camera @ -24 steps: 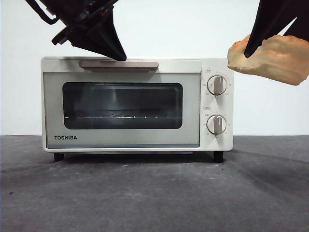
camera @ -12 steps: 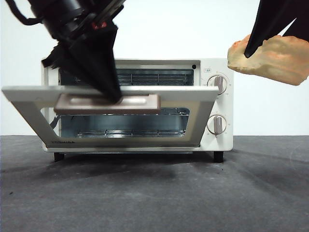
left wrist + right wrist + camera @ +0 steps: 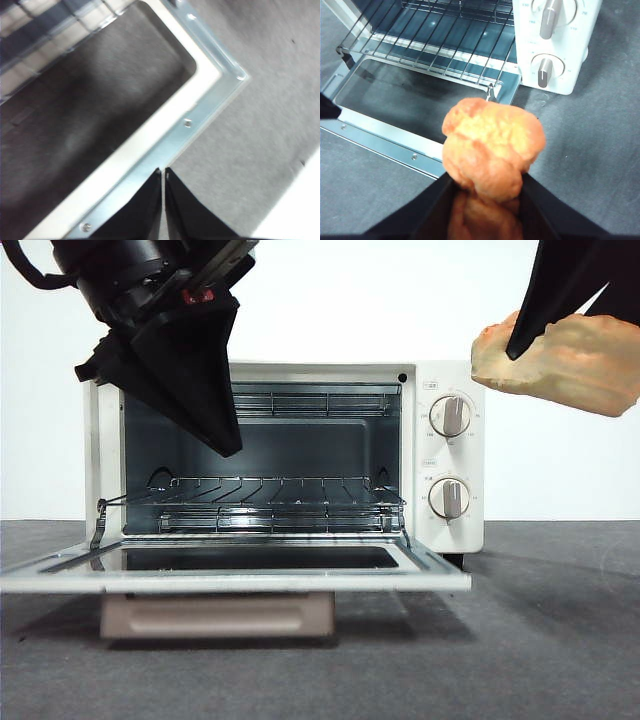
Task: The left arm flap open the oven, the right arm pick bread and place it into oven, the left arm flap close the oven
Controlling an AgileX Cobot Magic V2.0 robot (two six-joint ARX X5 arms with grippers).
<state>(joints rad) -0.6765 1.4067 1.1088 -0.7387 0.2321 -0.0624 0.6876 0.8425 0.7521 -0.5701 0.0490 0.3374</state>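
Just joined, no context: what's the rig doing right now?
The cream-white boxy toaster oven has its glass door folded down flat and its wire rack bare. The left hand, shut and empty, hangs above the door. The right hand holds the lumpy golden-orange bread in the air beside the oven, not yet inside.

No text can be read — the oven's (image 3: pixel 440 455) knob markings are too small.

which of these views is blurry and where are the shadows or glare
Left wrist view: soft and smeared over the oven door, the left tool included. Front view: sharp, with a dark shadow under the door. Right wrist view: the wire rack crisp, the bread close and slightly soft, pale sheen on the door glass.
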